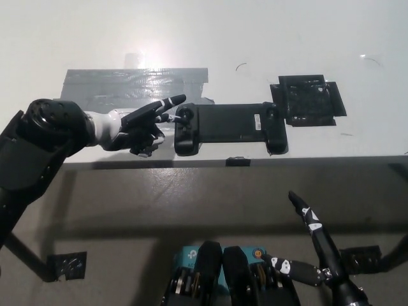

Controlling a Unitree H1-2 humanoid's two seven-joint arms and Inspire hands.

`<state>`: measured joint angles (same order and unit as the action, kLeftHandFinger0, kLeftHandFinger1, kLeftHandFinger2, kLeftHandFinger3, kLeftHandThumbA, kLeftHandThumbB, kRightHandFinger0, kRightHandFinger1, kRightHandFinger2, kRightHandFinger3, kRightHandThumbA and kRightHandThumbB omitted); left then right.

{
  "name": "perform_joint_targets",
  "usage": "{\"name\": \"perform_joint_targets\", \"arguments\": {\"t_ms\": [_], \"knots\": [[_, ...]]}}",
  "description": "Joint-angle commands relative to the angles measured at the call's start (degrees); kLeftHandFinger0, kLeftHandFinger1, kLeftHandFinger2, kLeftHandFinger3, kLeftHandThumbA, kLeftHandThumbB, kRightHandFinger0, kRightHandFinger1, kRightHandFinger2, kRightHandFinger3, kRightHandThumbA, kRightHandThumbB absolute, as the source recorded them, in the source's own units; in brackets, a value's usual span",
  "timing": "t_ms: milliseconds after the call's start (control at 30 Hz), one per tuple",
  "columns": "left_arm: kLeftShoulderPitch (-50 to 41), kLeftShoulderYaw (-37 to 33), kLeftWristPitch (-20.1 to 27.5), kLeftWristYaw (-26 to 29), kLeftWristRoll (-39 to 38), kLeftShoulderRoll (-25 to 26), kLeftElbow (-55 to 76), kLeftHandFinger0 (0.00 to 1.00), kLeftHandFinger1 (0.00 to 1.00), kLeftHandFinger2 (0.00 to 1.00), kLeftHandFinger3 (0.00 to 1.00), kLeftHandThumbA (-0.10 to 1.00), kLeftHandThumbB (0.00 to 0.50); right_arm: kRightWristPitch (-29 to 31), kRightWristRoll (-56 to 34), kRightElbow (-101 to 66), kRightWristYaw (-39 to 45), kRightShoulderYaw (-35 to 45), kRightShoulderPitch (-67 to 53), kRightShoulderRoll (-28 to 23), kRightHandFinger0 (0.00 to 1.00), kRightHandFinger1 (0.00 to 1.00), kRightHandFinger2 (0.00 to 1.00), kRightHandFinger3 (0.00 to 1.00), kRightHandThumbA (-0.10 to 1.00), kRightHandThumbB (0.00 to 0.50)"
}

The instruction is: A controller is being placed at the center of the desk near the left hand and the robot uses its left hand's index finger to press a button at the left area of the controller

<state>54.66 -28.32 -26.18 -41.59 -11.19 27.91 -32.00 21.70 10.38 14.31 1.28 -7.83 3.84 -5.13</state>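
A black controller [229, 125] lies flat near the front edge of the white desk [255, 38], its long side running left to right. My left hand [141, 126] hovers just left of it, one finger stretched out toward the controller's left grip, the tip right beside the stick and buttons there. Another finger is stretched out too; the rest are curled in. I cannot tell whether the tip touches the controller. My right hand [312, 245] rests low at the bottom right, below the desk edge, holding nothing, with one finger pointing up.
A patch of grey tape [127, 86] lies on the desk behind my left hand. A black square pad [309, 100] sits behind the controller's right end. A small black clip [237, 161] marks the desk's front edge.
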Motion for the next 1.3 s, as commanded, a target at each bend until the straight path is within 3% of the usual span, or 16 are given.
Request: {"name": "perform_joint_targets", "arguments": {"t_ms": [0, 333, 467, 900, 1167, 1267], "knots": [[1.84, 1.58, -0.75, -0.53, 1.21, 0.48, 0.30, 0.00, 0.00, 0.03, 1.00, 1.00, 0.487, 1.21, -0.03, -1.93, 0.51, -0.09, 1.34, -0.31, 1.00, 1.00, 1.00, 1.00, 1.00, 0.232], [1.62, 2.40, -0.75, -0.64, 1.90, 0.73, 0.60, 0.00, 0.00, 0.05, 1.00, 1.00, 0.466, 1.40, 0.11, -1.90, 0.45, -0.07, 1.67, -0.38, 1.00, 1.00, 1.00, 1.00, 1.00, 0.227], [1.30, 2.58, -0.75, -0.96, 2.20, 0.41, 0.53, 0.00, 0.00, 0.00, 1.00, 1.00, 0.478, 1.30, -0.20, -1.90, 0.67, -0.12, 1.59, -0.39, 1.00, 1.00, 1.00, 1.00, 1.00, 0.228], [0.57, 2.22, -0.75, -1.31, 4.20, -1.30, -0.67, 0.00, 0.00, 0.00, 1.00, 1.00, 0.489, 1.59, -0.18, -1.85, 0.47, 0.03, 1.83, -0.40, 1.00, 1.00, 1.00, 1.00, 1.00, 0.216], [-0.84, 2.31, -0.75, -1.32, 4.86, -1.56, 0.68, 0.00, 0.00, 0.03, 1.00, 1.00, 0.456, 0.92, -0.08, -2.13, 0.48, 0.00, 2.08, -0.36, 1.00, 1.00, 1.00, 1.00, 1.00, 0.225], [-1.56, 2.81, -0.75, -1.12, 4.44, -1.79, 0.48, 0.00, 0.00, 0.08, 1.00, 1.00, 0.453, 1.40, -0.31, -1.67, 0.47, 0.00, 2.24, -0.29, 1.00, 1.00, 1.00, 1.00, 1.00, 0.222]]}}
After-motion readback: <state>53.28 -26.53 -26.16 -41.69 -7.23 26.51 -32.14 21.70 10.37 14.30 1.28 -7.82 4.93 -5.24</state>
